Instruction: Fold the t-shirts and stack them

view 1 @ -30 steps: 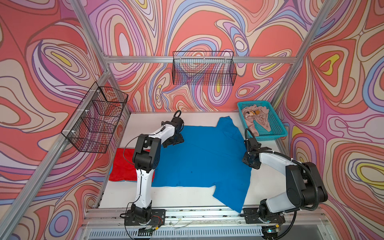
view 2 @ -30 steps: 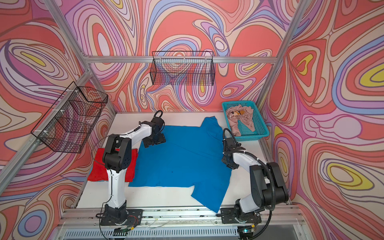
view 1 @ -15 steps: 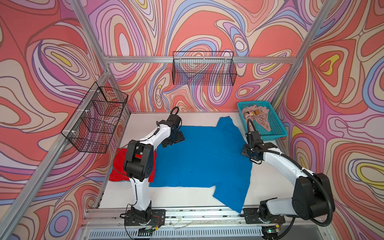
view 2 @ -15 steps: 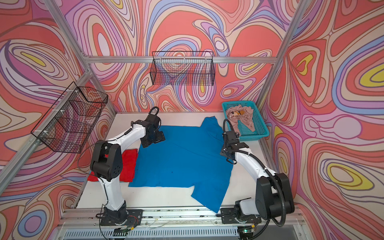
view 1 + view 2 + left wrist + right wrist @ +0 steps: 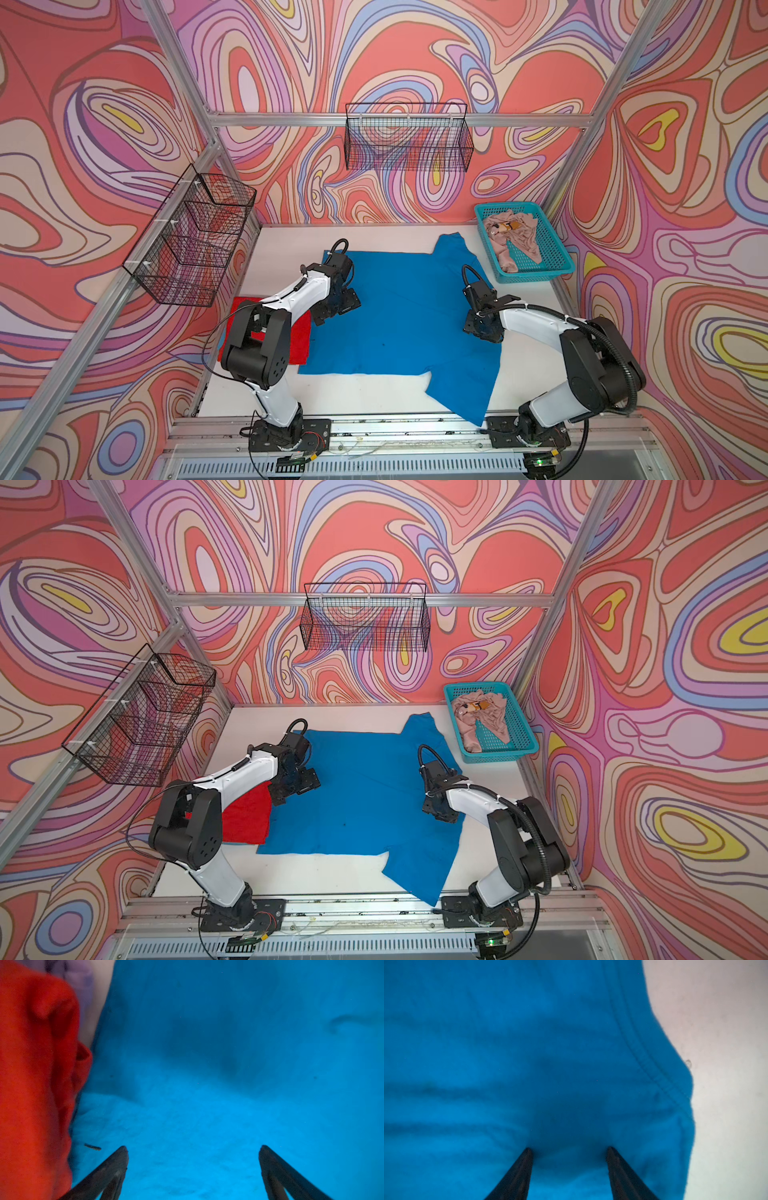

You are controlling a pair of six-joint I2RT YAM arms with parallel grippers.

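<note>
Blue t-shirt [image 5: 399,316] [image 5: 365,800]: spread flat across the middle of the white table [image 5: 374,395], one sleeve pointing at the back wall, the other reaching the front rail.
Red t-shirt [image 5: 301,340] [image 5: 247,816]: folded and lying at the table's left edge, right against the blue one's hem and partly hidden under the left arm.
Beige-pink t-shirt [image 5: 517,237]: crumpled in the turquoise basket [image 5: 536,276] at the back right corner, with a bit of orange and black print showing.
Left gripper [image 5: 193,1148] [image 5: 336,309]: jaws spread wide and nothing in them, low over the blue cloth near its left side, the red tee just beside.
Right gripper [image 5: 569,1149] [image 5: 482,328]: jaws partway apart, both tips down at the blue cloth close to the stitched collar edge, with no fold pinched between them.
Walls: two black wire baskets, one at the back [image 5: 407,141] and one on the left [image 5: 191,241].
</note>
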